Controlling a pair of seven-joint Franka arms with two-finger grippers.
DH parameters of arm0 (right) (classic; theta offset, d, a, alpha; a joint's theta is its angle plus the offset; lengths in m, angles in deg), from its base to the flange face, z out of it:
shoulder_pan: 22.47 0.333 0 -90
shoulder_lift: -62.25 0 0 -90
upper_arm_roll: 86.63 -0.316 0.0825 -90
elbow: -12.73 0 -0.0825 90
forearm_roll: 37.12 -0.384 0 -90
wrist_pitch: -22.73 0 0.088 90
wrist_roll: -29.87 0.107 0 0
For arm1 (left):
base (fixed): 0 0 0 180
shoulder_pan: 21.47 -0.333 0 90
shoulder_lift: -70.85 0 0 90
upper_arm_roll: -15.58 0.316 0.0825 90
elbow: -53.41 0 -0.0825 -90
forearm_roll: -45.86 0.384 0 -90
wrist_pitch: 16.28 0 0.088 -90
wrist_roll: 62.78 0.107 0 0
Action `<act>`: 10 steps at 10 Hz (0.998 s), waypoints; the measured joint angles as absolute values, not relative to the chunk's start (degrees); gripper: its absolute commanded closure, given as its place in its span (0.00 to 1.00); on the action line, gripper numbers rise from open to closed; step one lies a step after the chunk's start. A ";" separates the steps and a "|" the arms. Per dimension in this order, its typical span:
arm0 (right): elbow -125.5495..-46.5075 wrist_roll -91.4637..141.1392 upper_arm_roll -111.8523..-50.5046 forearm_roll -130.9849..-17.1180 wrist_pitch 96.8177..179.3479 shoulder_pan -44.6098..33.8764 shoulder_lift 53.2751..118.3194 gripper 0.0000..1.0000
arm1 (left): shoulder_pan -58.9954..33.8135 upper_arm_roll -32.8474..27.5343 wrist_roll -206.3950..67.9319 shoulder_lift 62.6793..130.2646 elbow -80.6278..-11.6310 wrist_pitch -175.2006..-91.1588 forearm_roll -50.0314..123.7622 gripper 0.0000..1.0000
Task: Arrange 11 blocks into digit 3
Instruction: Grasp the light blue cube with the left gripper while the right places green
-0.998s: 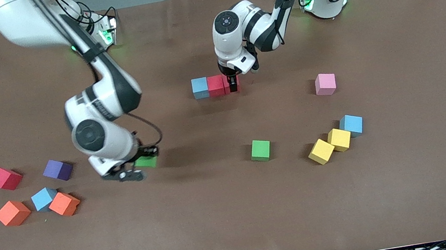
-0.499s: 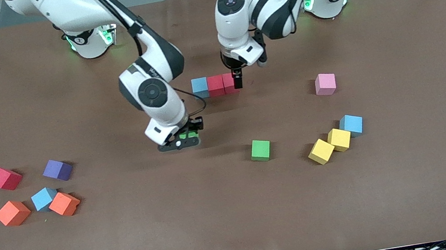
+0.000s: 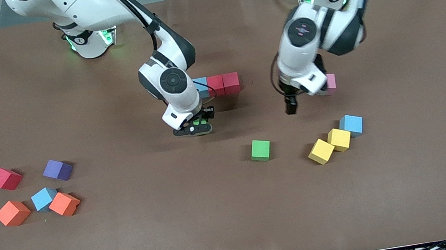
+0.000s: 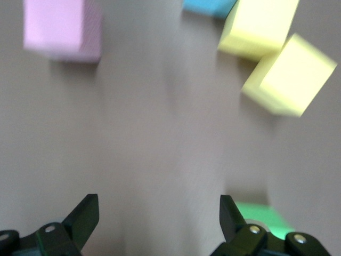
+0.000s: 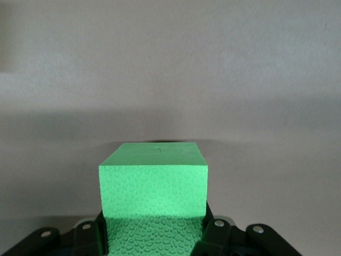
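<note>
One green block (image 5: 153, 186) in right hand (image 3: 198, 125) over bare mat (image 3: 238, 221).

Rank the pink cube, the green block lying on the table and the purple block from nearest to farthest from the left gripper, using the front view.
Measured from the left gripper, open over bare table:
1. Pink cube, beside it, partly hidden by the arm.
2. Green block, nearer the camera.
3. Purple block, far beyond the right arm's end.

1 pink cube (image 3: 331, 82) rests on the brown table (image 3: 426, 164), partly hidden.
</note>
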State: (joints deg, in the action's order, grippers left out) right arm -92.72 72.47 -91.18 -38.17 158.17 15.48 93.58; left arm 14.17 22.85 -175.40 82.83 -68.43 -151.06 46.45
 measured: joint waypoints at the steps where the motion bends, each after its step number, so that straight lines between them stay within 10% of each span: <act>1: -93.34 73.29 -91.17 -38.17 158.38 16.19 93.49 1.00 | 10.63 22.87 -171.03 84.00 -68.43 -151.59 46.46 0.00; 10: -101.11 76.59 -91.18 -38.17 164.38 19.94 90.16 1.00 | -8.77 22.58 -147.00 92.61 -65.78 -158.08 46.48 0.00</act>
State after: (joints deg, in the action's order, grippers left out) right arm -101.11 76.59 -91.18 -38.17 164.38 19.94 90.16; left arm -8.77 22.58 -147.00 92.61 -65.78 -158.08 46.48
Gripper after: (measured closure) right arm 0.392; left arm 0.000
